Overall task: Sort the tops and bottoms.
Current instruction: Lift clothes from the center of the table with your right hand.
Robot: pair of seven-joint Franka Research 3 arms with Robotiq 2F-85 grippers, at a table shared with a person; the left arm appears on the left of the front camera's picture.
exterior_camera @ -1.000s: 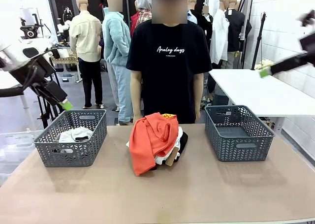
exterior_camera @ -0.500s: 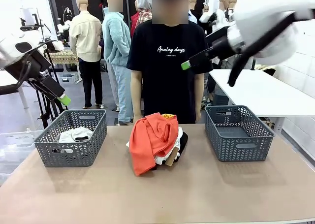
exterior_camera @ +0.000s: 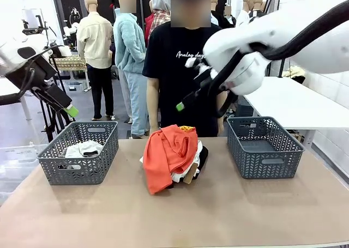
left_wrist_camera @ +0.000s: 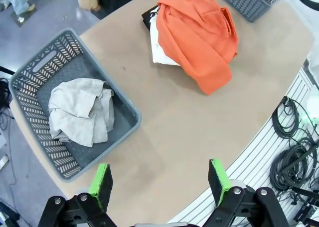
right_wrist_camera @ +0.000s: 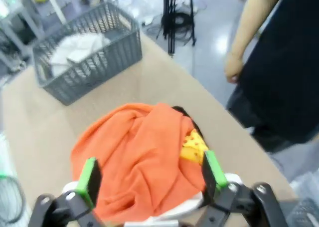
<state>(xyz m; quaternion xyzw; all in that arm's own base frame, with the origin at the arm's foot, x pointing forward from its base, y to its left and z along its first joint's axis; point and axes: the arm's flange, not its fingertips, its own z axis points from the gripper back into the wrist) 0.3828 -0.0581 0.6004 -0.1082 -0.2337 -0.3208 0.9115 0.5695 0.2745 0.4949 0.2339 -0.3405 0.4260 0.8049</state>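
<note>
The right arm (exterior_camera: 262, 41) has swung in from the far right and dropped in front of the person (exterior_camera: 182, 68). A moment ago its green tip was up at chest height; now it hangs over the heap in the middle of the counter (exterior_camera: 229, 215). Nothing else on the counter has shifted.

At the left, the left arm (exterior_camera: 24, 62) waits high over the left basket (exterior_camera: 82, 171), where it was half a second ago, jaws spread and empty. That basket already holds a crumpled pale cloth (exterior_camera: 83, 148); I cannot tell which kind of garment it is.

In the middle sits the heap, untouched. The orange-red top (exterior_camera: 166, 155) is draped over it, its yellow print (exterior_camera: 187, 128) at the far edge. The white top (exterior_camera: 182, 174) lies under it, with the black bottoms (exterior_camera: 203, 156) peeking out at the right.

The right arm's jaws are spread wide with nothing between them. From the wrist, the orange-red top lies below the two green pads (right_wrist_camera: 89, 179), not yet touched. I judge this is the approach for the next pick, with the orange-red top the likely target.

The right basket (exterior_camera: 264, 161) at the right looks empty.
</note>
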